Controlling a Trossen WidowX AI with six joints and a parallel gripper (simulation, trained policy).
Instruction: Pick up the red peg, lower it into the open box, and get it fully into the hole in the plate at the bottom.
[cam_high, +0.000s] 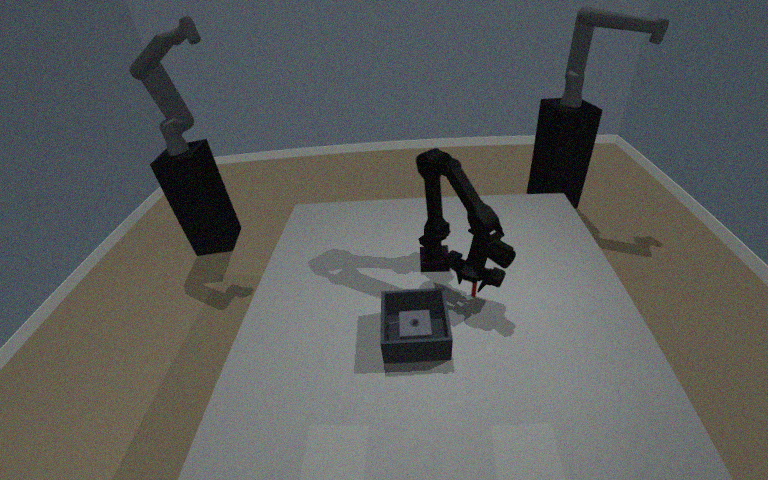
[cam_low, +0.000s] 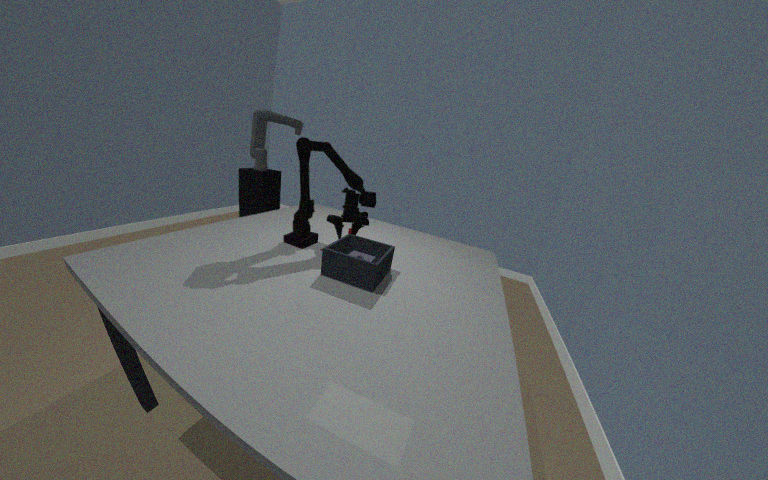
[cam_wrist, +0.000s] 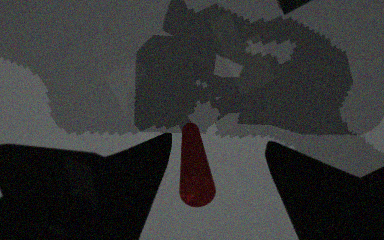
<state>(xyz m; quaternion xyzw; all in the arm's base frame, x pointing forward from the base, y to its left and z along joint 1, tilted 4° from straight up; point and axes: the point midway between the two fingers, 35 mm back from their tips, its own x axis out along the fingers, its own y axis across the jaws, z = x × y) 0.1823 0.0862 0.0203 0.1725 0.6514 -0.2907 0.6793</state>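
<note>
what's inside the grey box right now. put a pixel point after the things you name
Inside the box (cam_high: 417, 352) (cam_low: 346, 270) there's a pale plate (cam_high: 406, 329) (cam_low: 356, 254) with a dark hole (cam_high: 414, 322) near its middle. The near wall may hide a strip of floor, and how deep the hole goes can't be seen.

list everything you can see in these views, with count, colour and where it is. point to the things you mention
Red peg (cam_high: 474, 289) (cam_wrist: 197, 170): one, red, upright between the gripper's fingers
Open box (cam_high: 416, 351) (cam_low: 346, 272): one, dark grey, on the table
Plate (cam_high: 405, 330): one, pale, with a hole, at the box bottom
Table (cam_high: 317, 396) (cam_low: 254, 316): one, light grey, under the box
Background arms: two, grey, on black pedestals beyond the table
Robot arm (cam_high: 433, 195) (cam_low: 304, 181): one, black, on the table
Gripper (cam_high: 471, 284) (cam_low: 349, 234) (cam_wrist: 218, 143): one, black, open around the peg
</note>
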